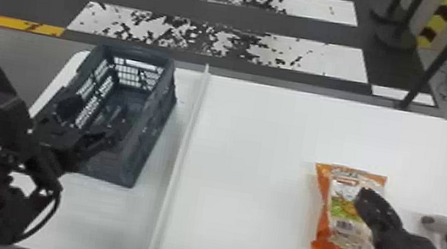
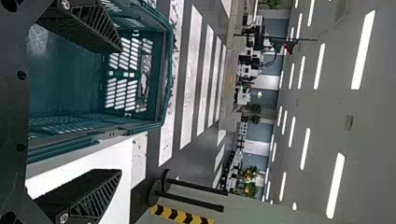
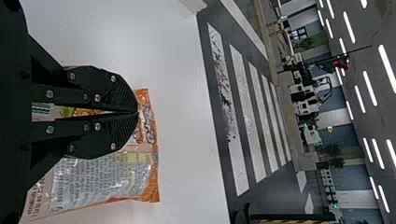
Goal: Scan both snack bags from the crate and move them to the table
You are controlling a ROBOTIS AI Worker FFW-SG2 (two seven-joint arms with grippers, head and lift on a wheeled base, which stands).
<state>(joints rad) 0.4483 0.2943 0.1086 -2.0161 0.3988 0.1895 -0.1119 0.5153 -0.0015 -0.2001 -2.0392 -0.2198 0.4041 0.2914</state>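
Right gripper [image 3: 138, 112] is hanging over the orange snack bag [image 1: 347, 206], its fingers nearly shut but opening with nothing visibly pinched. Lowering them while shut is risking a crushed or shoved bag, since the tips would be pushing film instead of straddling it. The bag is lying on the table [image 1: 251, 160], its barcode [image 1: 344, 225] facing up, its long axis running away from the robot, near end slanting right. Beyond the divider strip [image 1: 186, 137], the left gripper [image 2: 122, 111] is standing spread at the crate [image 1: 152, 132].
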